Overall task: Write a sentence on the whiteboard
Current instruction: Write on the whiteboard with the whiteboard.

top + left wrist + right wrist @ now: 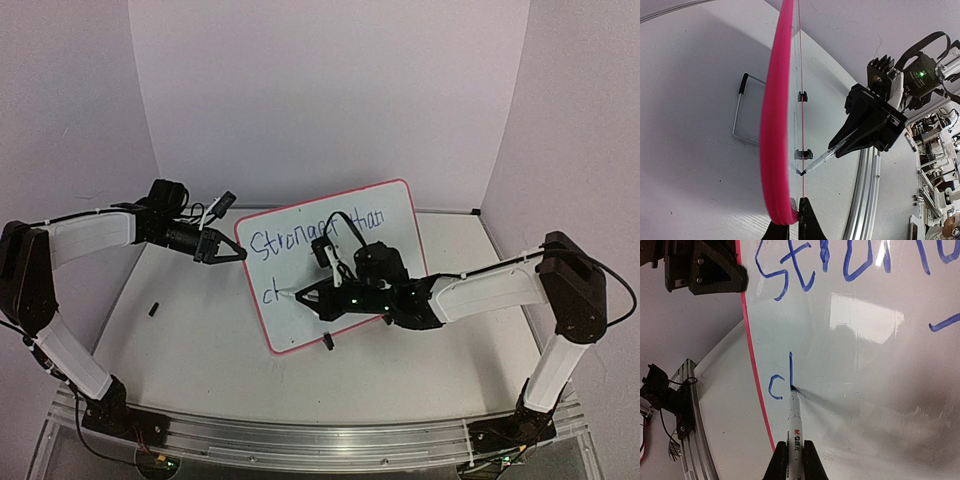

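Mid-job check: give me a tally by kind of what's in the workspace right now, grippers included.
Whiteboard: 1
Marker: 1
Small black loose piece: 1
Grippers: 2, the left gripper and the right gripper
Total: 5

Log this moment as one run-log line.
left jaws: shut on whiteboard rim | right jaws: shut on marker | tip: on board | sentence: "Stronger than" written, second line just begun
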